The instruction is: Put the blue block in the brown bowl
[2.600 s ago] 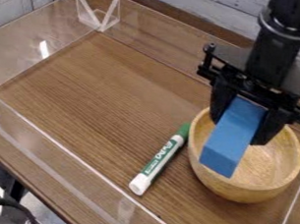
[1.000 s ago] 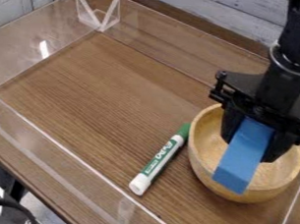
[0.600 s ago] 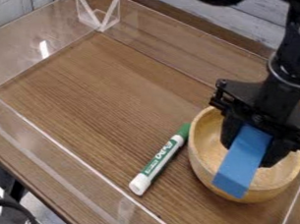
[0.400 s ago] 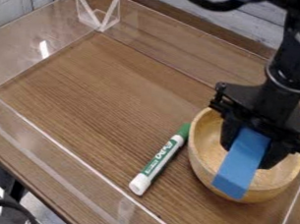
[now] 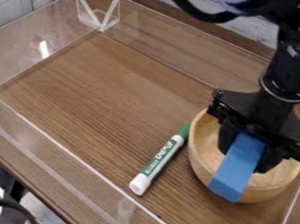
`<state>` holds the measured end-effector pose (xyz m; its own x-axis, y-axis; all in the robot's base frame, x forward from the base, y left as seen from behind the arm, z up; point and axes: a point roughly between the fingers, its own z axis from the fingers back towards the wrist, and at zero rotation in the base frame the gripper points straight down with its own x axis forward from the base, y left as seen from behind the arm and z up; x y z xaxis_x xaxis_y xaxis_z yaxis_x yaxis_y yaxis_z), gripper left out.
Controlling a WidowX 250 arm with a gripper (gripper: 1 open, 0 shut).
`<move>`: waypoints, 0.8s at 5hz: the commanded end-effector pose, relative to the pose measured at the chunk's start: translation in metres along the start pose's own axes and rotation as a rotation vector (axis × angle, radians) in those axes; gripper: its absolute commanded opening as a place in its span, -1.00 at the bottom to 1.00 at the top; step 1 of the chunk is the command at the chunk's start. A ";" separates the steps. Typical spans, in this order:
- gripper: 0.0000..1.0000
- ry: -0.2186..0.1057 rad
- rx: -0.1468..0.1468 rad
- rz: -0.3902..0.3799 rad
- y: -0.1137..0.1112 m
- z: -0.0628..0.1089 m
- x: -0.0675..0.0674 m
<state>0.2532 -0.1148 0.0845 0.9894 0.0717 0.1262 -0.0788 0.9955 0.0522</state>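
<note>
Pincer [image 5: 253, 143] points straight down over the bowl [image 5: 246, 162], at the right side of the table [image 5: 102, 90]. Its black fingers [image 5: 230, 132] are closed on the upper end of the block [image 5: 240, 162], one on each side.

Block hangs tilted, upper end clamped, lower end toward the near-left of the bowl. That lower end hangs over the near rim, in front of the bowl's near outer wall; whether it touches the wood cannot be told. Block face toward the camera is plain blue, long and narrow.

Bowl is round, light brown, thick-rimmed. It stands on the wood-grain table close to the right edge. The arm's black body rises behind and above it and hides the far rim.

Marker [image 5: 158, 160], green and white, lies flat on the table just left of the bowl, slanting from upper right to lower left. Its green end is near the bowl's rim, not clearly touching; its white end points toward the near edge.

Clear wall [image 5: 40, 45] runs round the table, with a folded clear corner piece at the far left. Left half of the table carries nothing else that can be made out.
</note>
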 end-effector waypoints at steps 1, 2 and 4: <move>-1.00 -0.037 -0.017 0.001 0.004 0.004 0.010; -1.00 -0.046 -0.022 -0.008 0.004 0.009 0.012; -1.00 -0.065 -0.032 -0.024 0.004 0.020 0.015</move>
<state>0.2551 -0.1089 0.0826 0.9932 0.0335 0.1112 -0.0411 0.9969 0.0667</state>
